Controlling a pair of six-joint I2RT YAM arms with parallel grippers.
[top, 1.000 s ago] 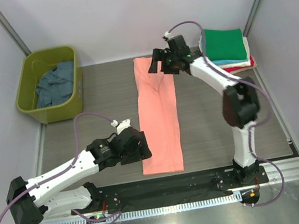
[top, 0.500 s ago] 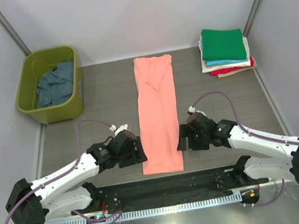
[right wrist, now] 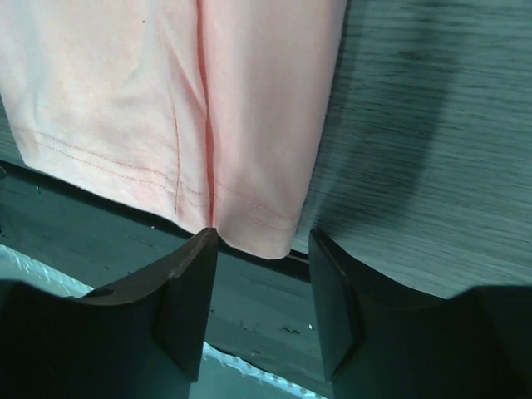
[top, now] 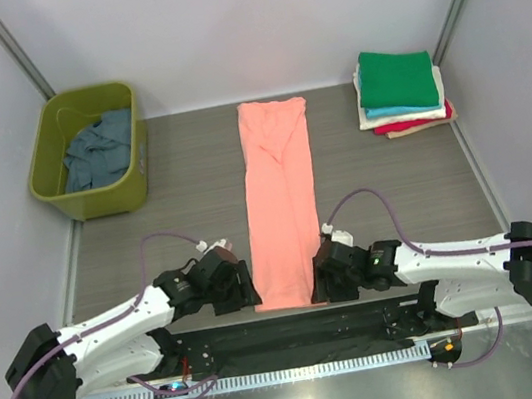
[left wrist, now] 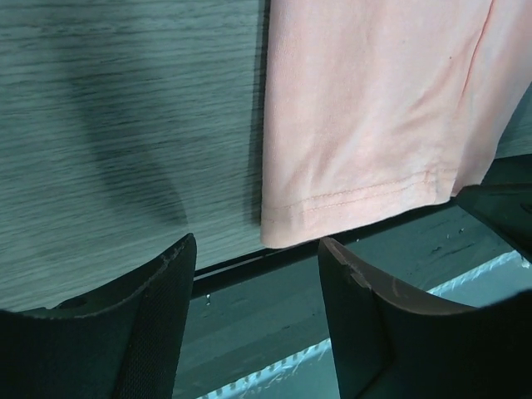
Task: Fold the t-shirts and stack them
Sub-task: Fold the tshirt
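Note:
A salmon-pink t-shirt [top: 280, 197], folded into a long narrow strip, lies down the middle of the table. Its hem hangs just over the near edge. My left gripper [top: 242, 286] is open at the hem's left corner [left wrist: 287, 229], which sits just beyond the gap between the fingers. My right gripper [top: 322, 282] is open at the hem's right corner [right wrist: 266, 237], which lies between its two fingertips. A stack of folded t-shirts [top: 398, 89], green on top, sits at the back right. A slate-blue t-shirt [top: 97, 152] lies crumpled in the tub.
An olive-green plastic tub [top: 89, 149] stands at the back left. A black mounting rail [top: 297, 331] runs along the table's near edge below the hem. Grey walls enclose the table on three sides.
My right arm swung from the shirt's far end back to the near hem's right corner and lowered. My left gripper moved slightly nearer to the hem's left corner.

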